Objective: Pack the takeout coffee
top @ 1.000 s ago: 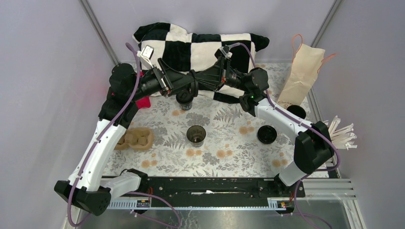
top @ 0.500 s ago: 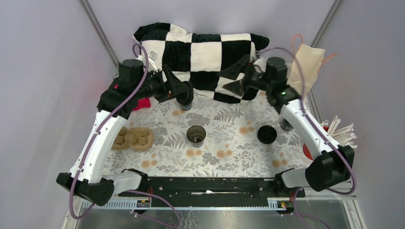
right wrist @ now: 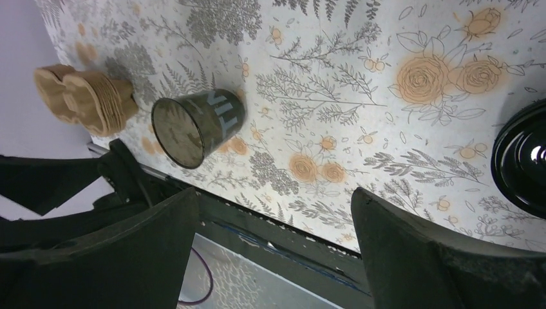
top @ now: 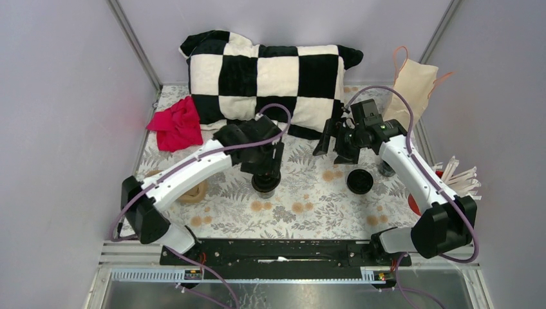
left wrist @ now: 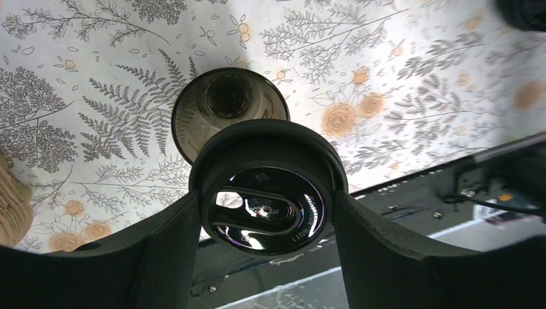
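Observation:
In the left wrist view, my left gripper [left wrist: 265, 193] is shut on a glossy black sip lid [left wrist: 264, 206]. It hangs over the middle of the floral table. A black cup [left wrist: 228, 106], with no lid, stands on the table just beyond and below it, and also shows in the right wrist view [right wrist: 193, 125]. From above, the left gripper [top: 265, 168] covers the lid and the cup. My right gripper [top: 331, 145] [right wrist: 275, 199] hovers to their right, open and empty. A loose black lid [top: 359, 181] [right wrist: 525, 164] lies below it.
The brown pulp carrier [right wrist: 84, 96] sits left of the open cup, partly under the left arm [top: 193, 192]. A checkered pillow [top: 270, 74] and red cloth [top: 175, 122] lie at the back. A paper bag [top: 412, 96] leans back right, and white straws [top: 460, 180] stick out at the right.
The right gripper opened, let go of the lid and drew back to the right. The left arm carried that lid from near the pillow forward to above the open cup.

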`<state>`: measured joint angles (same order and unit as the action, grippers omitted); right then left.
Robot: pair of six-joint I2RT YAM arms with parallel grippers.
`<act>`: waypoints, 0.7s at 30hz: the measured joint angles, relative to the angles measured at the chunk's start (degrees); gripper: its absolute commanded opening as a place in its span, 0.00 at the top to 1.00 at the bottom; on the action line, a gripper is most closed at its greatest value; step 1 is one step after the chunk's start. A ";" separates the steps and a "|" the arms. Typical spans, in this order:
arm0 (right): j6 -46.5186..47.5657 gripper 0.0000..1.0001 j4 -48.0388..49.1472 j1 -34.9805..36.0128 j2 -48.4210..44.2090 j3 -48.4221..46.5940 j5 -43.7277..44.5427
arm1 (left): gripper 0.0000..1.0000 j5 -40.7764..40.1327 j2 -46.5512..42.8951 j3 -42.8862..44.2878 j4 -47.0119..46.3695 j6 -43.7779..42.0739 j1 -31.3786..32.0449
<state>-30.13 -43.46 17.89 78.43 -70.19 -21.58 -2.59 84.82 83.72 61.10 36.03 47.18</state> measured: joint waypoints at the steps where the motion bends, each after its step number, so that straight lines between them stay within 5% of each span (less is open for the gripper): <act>1: 0.48 0.06 -0.20 0.00 -0.13 0.35 -0.02 | 0.37 -1.16 1.05 -0.09 0.35 0.02 1.11; 21: 4.63 0.05 -0.96 0.00 -2.82 2.29 -0.66 | 0.36 -9.01 6.78 -3.72 -2.12 -0.04 3.76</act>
<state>-25.50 -44.42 17.89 75.61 -67.90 -22.24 -11.60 91.59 80.01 58.98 35.99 50.94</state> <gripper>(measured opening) 0.948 0.718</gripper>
